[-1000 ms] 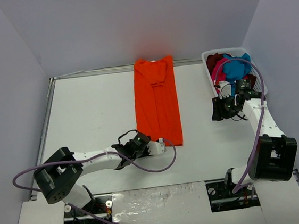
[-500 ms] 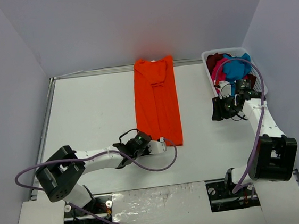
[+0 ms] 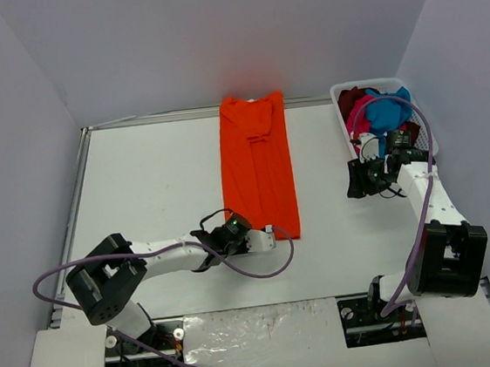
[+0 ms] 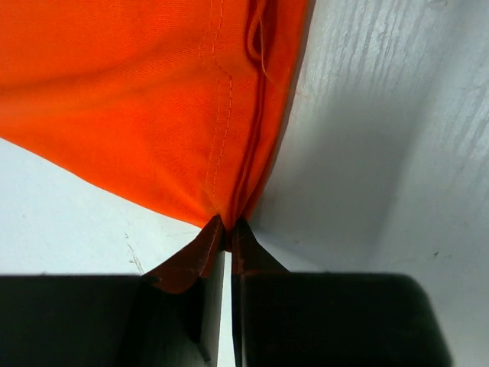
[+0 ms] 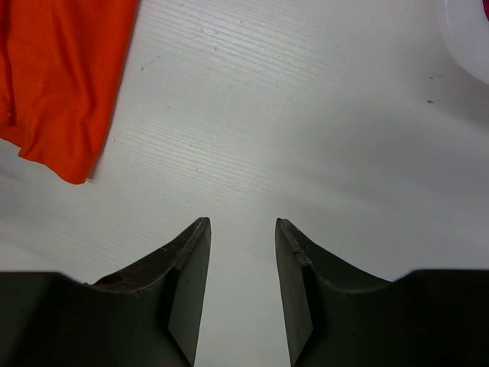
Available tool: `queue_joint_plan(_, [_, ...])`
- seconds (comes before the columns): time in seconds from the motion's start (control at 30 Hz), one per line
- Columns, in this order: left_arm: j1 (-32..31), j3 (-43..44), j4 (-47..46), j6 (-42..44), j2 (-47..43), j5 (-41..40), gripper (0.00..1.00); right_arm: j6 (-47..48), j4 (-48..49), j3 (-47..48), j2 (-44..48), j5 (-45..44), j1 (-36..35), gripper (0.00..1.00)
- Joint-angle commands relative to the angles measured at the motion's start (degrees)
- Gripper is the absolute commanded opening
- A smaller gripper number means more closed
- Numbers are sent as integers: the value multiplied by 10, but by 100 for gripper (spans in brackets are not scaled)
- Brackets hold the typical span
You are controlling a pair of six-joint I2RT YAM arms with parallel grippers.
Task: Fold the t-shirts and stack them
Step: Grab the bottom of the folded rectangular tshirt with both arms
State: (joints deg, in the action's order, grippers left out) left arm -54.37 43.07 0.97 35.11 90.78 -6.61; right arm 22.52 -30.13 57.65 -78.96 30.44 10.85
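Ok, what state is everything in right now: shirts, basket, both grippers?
orange t-shirt: folded into a long strip, lying flat, near corner pinched
left gripper: shut on the orange t-shirt's near corner
right gripper: open, holding nothing
basket shirts: bunched up, unfolded
white basket: upright, loaded with those shirts

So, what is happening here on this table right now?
The left gripper is shut on a near corner of the orange t-shirt, which lies folded into a long strip on the table. The right gripper hangs open over bare table and holds nothing, between that shirt and the white basket. The other t-shirts, teal, pink and dark red, lie bunched in the basket, not yet folded.
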Motion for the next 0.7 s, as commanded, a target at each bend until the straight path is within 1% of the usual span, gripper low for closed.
queue_joint_plan(0.0, [-3, 10, 54, -1, 9, 27, 2, 2, -5, -4, 18, 0, 2, 36])
queue_joint_plan(0.13, [-2, 18, 75, 2, 5, 57, 2, 5, -5, -4, 15, 6, 0, 36])
queue_joint_plan(0.2, [4, 32, 100, 2, -1, 71, 2, 5, -6, 0, 12, 16, -2, 36])
queue_joint_plan(0.3, [17, 55, 148, 3, -4, 134, 3, 15, -7, 11, 9, 37, -12, 36])
queue_joint_plan(0.33, [30, 78, 162, 2, -4, 149, 2, 21, -6, 18, 12, 43, -14, 36])
queue_joint_plan(0.37, [37, 90, 186, 0, 1, 164, 2, 37, -5, 21, 18, 45, -23, 36])
queue_joint_plan(0.5, [71, 149, 234, -10, 18, 227, 2, 82, 8, 12, 38, 71, -39, 39])
queue_joint_plan(0.57, [87, 176, 252, -14, 31, 247, 2, 100, 21, -9, 50, 62, -53, 39])
queue_joint_plan(0.67, [100, 203, 272, -21, 51, 273, 2, 147, 38, -38, 59, 36, -103, 39])
